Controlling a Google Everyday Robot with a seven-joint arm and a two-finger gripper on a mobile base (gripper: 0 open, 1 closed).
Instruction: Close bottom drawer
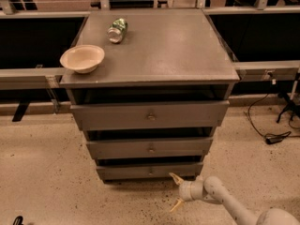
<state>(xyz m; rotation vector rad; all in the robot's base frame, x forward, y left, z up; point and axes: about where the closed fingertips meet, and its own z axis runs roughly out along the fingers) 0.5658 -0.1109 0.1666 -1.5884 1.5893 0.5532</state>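
The bottom drawer (150, 171) is the lowest, narrowest grey front of the cabinet, with a small round knob at its centre. Its front sits a little forward of the cabinet, with a dark gap above it. My gripper (175, 191) is low in front of the drawer's right half, just off the front panel. Its two pale fingers are spread apart, one up by the drawer front, one down near the floor. It holds nothing.
The middle drawer (150, 147) and the top drawer (150, 116) stand above. A cream bowl (82, 58) and a green can (116, 30) on its side rest on the cabinet top (164, 46). Black cables (274, 137) lie on the speckled floor at right.
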